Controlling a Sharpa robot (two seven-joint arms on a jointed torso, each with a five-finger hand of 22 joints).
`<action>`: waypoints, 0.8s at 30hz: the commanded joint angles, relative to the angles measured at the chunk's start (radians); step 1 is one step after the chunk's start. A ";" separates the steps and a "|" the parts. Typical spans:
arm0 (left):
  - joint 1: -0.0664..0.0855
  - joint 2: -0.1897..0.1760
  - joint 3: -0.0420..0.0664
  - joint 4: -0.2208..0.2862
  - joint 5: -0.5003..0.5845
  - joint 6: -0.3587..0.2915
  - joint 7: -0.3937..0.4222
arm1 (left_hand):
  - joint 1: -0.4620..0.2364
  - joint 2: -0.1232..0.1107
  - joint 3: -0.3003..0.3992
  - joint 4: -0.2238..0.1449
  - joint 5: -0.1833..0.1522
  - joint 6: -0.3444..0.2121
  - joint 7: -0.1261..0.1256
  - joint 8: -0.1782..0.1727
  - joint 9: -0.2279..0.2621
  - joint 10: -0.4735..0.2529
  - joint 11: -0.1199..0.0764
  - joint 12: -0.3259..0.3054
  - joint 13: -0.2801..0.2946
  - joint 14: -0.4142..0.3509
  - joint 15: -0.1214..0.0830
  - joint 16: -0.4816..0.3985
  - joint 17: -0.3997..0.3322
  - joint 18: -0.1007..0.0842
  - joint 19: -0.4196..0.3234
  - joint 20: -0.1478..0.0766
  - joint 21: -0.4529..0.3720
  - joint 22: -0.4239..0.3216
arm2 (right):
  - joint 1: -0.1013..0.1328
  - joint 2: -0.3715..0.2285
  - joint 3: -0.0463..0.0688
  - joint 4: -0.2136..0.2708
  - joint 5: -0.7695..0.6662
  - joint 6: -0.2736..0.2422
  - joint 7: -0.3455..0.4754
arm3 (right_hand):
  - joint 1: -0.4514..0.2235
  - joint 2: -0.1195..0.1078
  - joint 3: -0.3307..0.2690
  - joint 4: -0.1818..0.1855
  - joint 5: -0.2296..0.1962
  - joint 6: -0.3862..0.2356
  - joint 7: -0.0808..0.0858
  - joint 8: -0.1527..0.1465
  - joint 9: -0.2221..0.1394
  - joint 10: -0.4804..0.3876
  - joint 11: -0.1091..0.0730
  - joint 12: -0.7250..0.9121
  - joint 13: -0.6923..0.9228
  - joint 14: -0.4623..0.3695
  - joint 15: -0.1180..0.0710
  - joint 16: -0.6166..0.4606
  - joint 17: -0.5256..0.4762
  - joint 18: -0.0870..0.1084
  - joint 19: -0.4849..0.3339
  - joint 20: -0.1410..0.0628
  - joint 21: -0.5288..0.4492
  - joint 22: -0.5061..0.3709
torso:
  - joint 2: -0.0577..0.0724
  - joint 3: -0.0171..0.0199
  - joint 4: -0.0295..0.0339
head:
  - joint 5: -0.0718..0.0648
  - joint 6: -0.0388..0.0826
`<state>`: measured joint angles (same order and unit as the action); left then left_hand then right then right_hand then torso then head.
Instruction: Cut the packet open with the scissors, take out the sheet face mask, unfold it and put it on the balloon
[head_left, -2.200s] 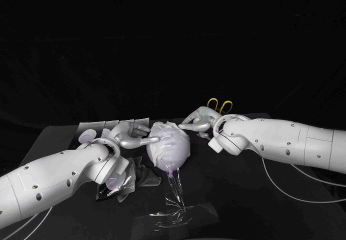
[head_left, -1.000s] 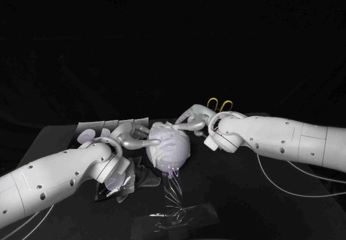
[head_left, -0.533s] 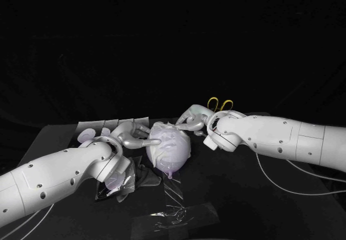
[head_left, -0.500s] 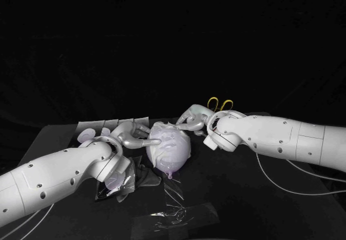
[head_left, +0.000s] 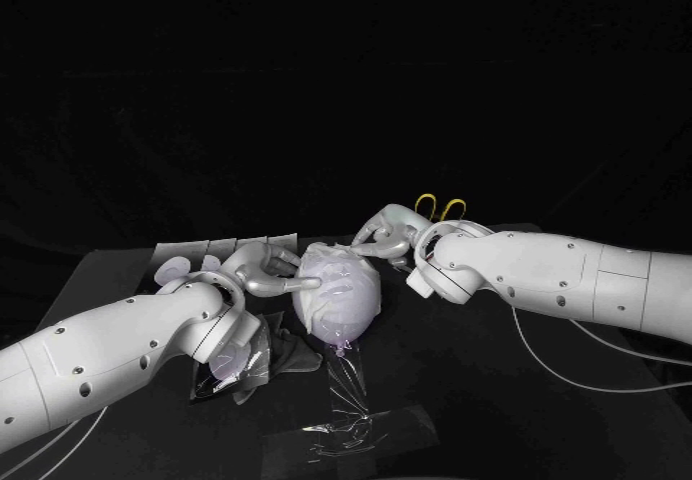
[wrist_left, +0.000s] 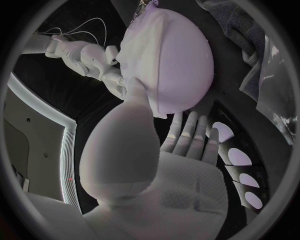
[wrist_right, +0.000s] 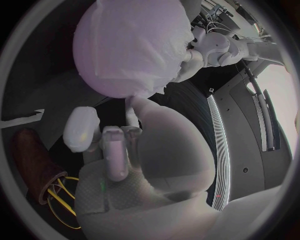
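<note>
The left hand (head_left: 263, 270) is lying released, its thumb pressing the balloon (head_left: 343, 305) at mid-table; a harder push is likely to roll the balloon away. The mask (head_left: 332, 268) is clinging, pale and wrinkled, over the balloon's top. The right hand (head_left: 382, 240) is touching the mask's far edge. I cannot tell if it is pinching; a tug could peel the mask off.
</note>
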<state>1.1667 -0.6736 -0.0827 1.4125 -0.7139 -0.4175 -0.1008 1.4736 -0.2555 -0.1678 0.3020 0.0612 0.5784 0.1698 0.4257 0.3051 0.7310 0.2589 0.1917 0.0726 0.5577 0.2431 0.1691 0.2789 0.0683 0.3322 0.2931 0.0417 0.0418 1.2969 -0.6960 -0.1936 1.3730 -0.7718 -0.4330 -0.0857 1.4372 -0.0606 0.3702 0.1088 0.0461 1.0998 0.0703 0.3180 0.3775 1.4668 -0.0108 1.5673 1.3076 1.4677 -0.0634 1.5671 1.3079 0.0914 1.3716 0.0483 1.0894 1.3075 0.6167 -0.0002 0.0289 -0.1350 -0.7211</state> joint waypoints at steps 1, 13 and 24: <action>0.000 0.002 0.000 0.001 0.004 0.014 -0.007 | -0.001 0.009 0.007 0.000 -0.005 -0.007 0.125 0.005 0.001 -0.006 -0.001 0.004 0.001 0.009 -0.001 0.002 0.001 -0.005 -0.005 0.000 0.001 0.001 | -0.002 -0.004 -0.001 0.004 0.003 -0.062 0.038 | -0.019 -0.001 0.014 0.000 0.003 0.006 -0.020 0.053 0.097 0.104 -0.009 0.003 0.263 0.103 -0.009 0.004 0.263 0.002 0.002 -0.008 0.002 0.068 | 0.001 -0.0003 0.0004 | -0.001 0.000; 0.001 0.001 0.000 0.001 0.007 0.015 -0.008 | -0.002 0.011 0.007 0.000 -0.005 -0.008 0.125 0.008 0.001 -0.006 -0.001 0.007 0.001 0.011 -0.001 0.004 0.001 -0.004 -0.007 0.000 0.001 0.001 | -0.002 -0.008 -0.001 -0.026 0.005 -0.064 0.017 | -0.034 -0.005 0.029 -0.003 0.003 -0.008 -0.023 0.078 0.127 0.104 -0.011 0.003 0.263 0.103 -0.012 0.004 0.263 0.003 0.000 -0.010 -0.005 0.068 | 0.002 -0.0004 0.0006 | -0.001 0.001; 0.001 0.002 0.000 0.003 0.011 0.017 -0.009 | -0.002 0.011 0.008 0.000 -0.005 -0.008 0.125 0.009 0.001 -0.006 -0.001 0.008 0.001 0.011 0.000 0.005 0.001 -0.003 -0.008 -0.001 0.001 0.001 | -0.002 0.000 -0.001 -0.041 -0.021 -0.040 -0.033 | -0.044 -0.005 0.039 -0.003 0.003 -0.019 -0.023 0.091 0.145 0.104 -0.012 0.003 0.263 0.103 -0.013 0.004 0.263 0.003 -0.001 -0.011 -0.012 0.067 | 0.003 -0.0012 0.0009 | -0.003 0.004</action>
<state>1.1676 -0.6737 -0.0822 1.4128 -0.7077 -0.4155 -0.1020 1.4735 -0.2555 -0.1678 0.3021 0.0612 0.5785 0.1698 0.4299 0.3049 0.7310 0.2589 0.1969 0.0724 0.5650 0.2429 0.1691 0.2804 0.0682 0.3323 0.2931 0.0417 0.0417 1.2952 -0.6971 -0.1946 1.3327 -0.7734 -0.4907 -0.0941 1.4060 -0.0672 0.4037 0.1060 0.0462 1.0869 0.0487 0.3992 0.3777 1.4649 -0.0161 1.5638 1.3077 1.4680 -0.0701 1.5673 1.3082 0.0906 1.3715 0.0411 1.0801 1.3081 0.6191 -0.0009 0.0294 -0.1381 -0.7181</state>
